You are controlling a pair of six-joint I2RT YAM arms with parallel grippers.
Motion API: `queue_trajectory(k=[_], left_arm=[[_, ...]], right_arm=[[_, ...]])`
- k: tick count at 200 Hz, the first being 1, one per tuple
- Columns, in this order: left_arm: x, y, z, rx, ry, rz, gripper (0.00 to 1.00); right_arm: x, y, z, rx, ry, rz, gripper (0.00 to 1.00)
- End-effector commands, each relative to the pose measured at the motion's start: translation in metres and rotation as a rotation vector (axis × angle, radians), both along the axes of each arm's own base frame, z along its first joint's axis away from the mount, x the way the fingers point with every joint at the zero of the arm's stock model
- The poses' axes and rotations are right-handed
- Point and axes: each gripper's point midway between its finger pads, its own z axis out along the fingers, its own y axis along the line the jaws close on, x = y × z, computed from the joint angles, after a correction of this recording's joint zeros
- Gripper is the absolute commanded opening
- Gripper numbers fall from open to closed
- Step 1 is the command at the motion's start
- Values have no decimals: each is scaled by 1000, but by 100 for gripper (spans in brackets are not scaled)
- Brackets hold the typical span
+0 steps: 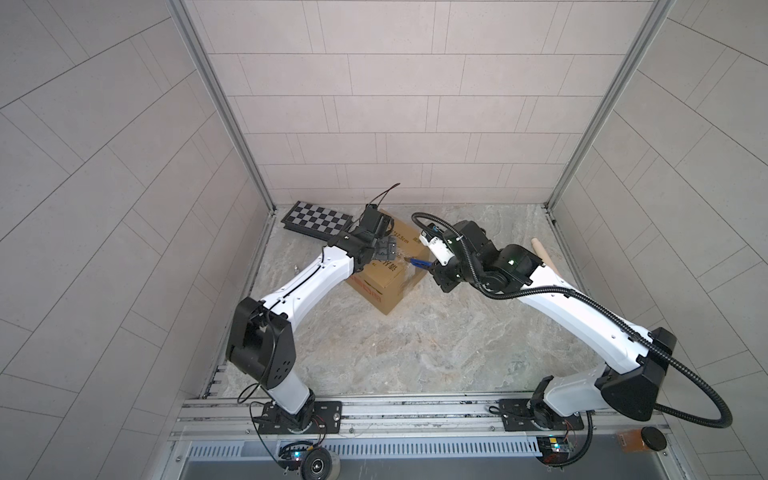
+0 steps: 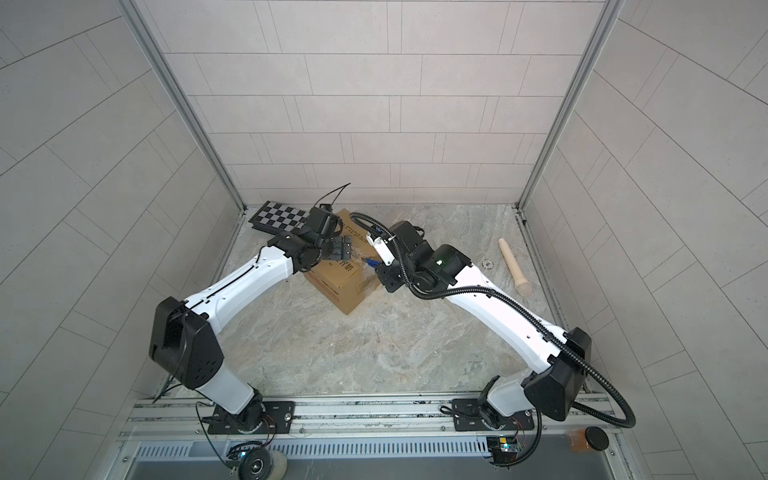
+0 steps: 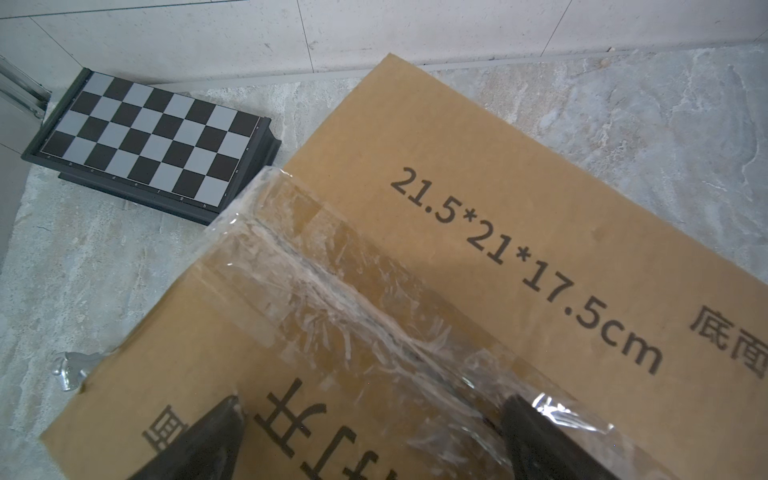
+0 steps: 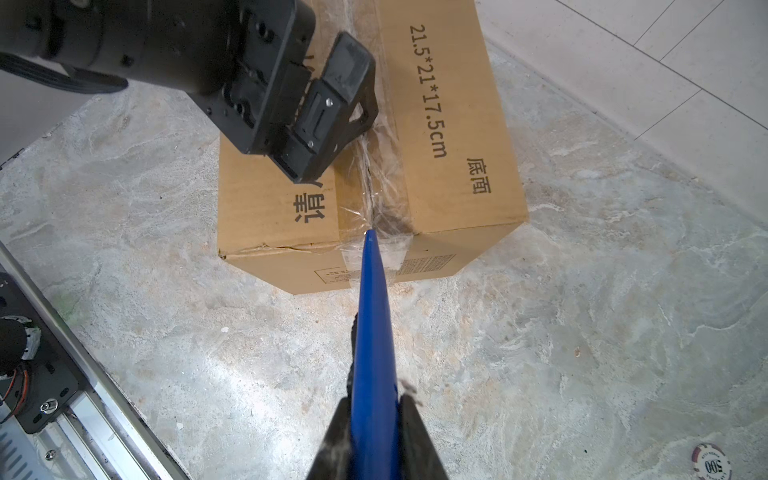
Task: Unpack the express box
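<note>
The express box [image 1: 384, 286] [image 2: 347, 291] is a brown carton with black print, standing on the stone floor. Wrinkled clear tape [image 3: 332, 291] [image 4: 376, 166] runs along its top seam. My left gripper [image 1: 384, 248] [image 2: 338, 247] [image 3: 374, 405] is open over the box top, fingers straddling the print beside the tape; it also shows in the right wrist view as the left gripper [image 4: 328, 112]. My right gripper [image 1: 431, 267] [image 2: 380, 270] [image 4: 374, 399] is shut on a blue pointed tool [image 1: 417, 262] [image 2: 371, 262] [image 4: 372, 311]. The tool's tip touches the taped seam at the box's top edge.
A black-and-white chequered board [image 1: 318, 220] [image 2: 282, 218] [image 3: 149, 145] lies behind the box by the back left corner. A wooden stick [image 1: 542, 253] [image 2: 515, 266] lies at the right. A small silver piece [image 3: 68, 370] lies by the box. A poker chip [image 4: 711, 461] lies on the floor.
</note>
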Motion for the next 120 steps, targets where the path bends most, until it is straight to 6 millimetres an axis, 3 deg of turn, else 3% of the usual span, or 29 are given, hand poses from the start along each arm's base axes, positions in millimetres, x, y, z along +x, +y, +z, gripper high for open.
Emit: queue_trajectory(k=[1, 77, 120], left_arm=[[-14, 12, -45, 70, 134, 7, 100], [-12, 2, -51, 11, 138, -5, 100], [-12, 4, -57, 23, 144, 1, 100]], right_arm=[[-20, -3, -16, -33, 73, 42, 0], [-3, 21, -40, -2, 83, 50, 0], [-11, 9, -33, -29, 76, 52, 0]])
